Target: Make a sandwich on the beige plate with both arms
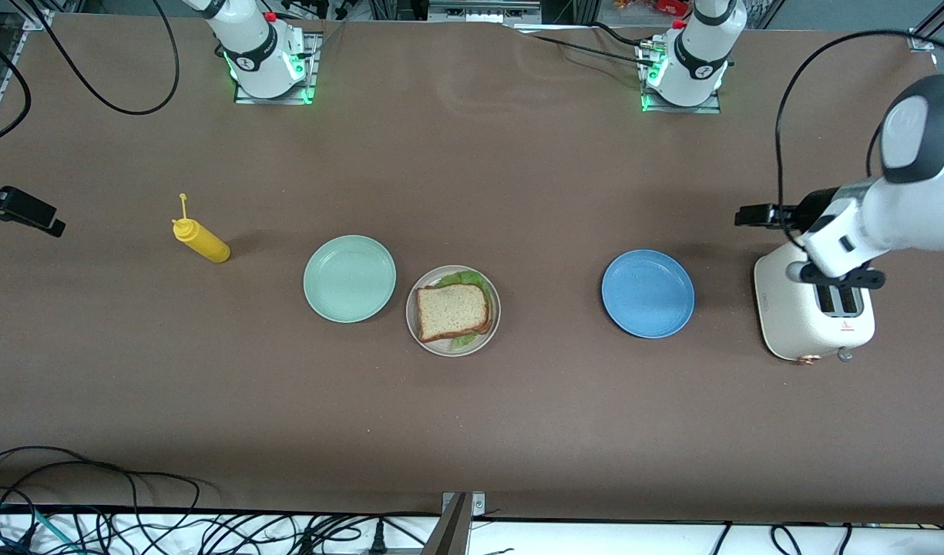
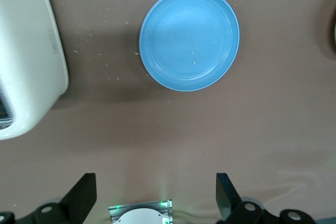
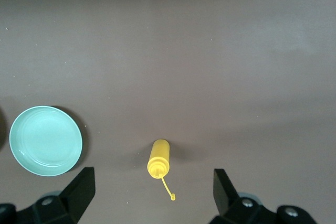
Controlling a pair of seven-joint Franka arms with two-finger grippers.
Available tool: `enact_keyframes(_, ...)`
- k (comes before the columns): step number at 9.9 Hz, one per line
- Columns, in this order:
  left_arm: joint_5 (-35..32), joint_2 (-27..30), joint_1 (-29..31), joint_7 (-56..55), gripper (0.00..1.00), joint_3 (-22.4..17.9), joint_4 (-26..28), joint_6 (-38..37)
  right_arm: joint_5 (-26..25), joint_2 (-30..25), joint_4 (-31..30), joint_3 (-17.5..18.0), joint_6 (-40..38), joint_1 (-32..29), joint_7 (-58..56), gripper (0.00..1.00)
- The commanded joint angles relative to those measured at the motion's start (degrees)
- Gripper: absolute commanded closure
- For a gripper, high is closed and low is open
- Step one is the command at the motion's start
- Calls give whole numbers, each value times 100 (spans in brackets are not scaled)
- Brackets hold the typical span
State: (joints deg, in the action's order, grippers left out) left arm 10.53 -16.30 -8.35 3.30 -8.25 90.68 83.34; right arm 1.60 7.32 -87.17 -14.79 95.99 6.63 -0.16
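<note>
The sandwich (image 1: 453, 311), a tan bread slice on top with green lettuce showing at its edges, lies on the beige plate (image 1: 490, 333) in the middle of the table. No gripper touches it. My left gripper (image 1: 753, 215) is up in the air beside the white toaster (image 1: 814, 312), open and empty; in the left wrist view (image 2: 156, 183) its fingers (image 2: 84, 190) stand wide apart. My right gripper (image 1: 46, 220) is up over the right arm's end of the table, open and empty, as the right wrist view (image 3: 153, 182) shows.
A mint-green plate (image 1: 349, 278) lies beside the beige plate toward the right arm's end and shows in the right wrist view (image 3: 45, 140). A yellow squeeze bottle (image 1: 202, 240) lies farther that way. A blue plate (image 1: 647, 294) lies between sandwich and toaster.
</note>
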Motion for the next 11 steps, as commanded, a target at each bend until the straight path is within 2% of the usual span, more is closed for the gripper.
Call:
enact_keyframes(1, 90, 39, -18, -84, 0, -28, -200, -64, 86, -46, 77, 11, -116, -39, 7, 0)
enact_keyframes(2, 63, 56, -9, -84, 0, -45, -400, -64, 86, -46, 69, 11, -116, -39, 7, 0)
enact_keyframes(4, -444, 170, -9, -92, 0, -19, -770, -72, 86, -46, 77, 11, -116, -39, 7, 0)
enact_keyframes(6, -727, 232, -9, -92, 0, -19, -885, -72, 86, -46, 69, 11, -125, -39, 7, 0)
enact_keyframes(8, -763, 241, 35, -92, 0, -45, -1122, -72, 86, -46, 69, 11, -125, -39, 7, 0)
enact_keyframes(11, -728, 241, 53, -92, 0, -45, -1123, -72, 86, -46, 69, 11, -116, -39, 7, 0)
